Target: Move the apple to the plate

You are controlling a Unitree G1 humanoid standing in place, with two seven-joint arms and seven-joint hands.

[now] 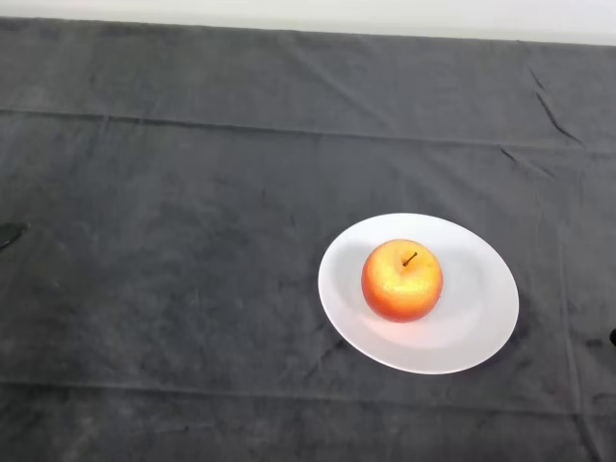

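Note:
A red and yellow apple (402, 280) with a short dark stem stands upright on a white round plate (478, 318), a little left of the plate's middle. The plate lies on the dark cloth at the right of the table, toward the front.
The dark grey cloth (192, 241) covers the whole table, with creases along the back and at the right. The table's far edge meets a pale wall (308, 14) at the top of the view.

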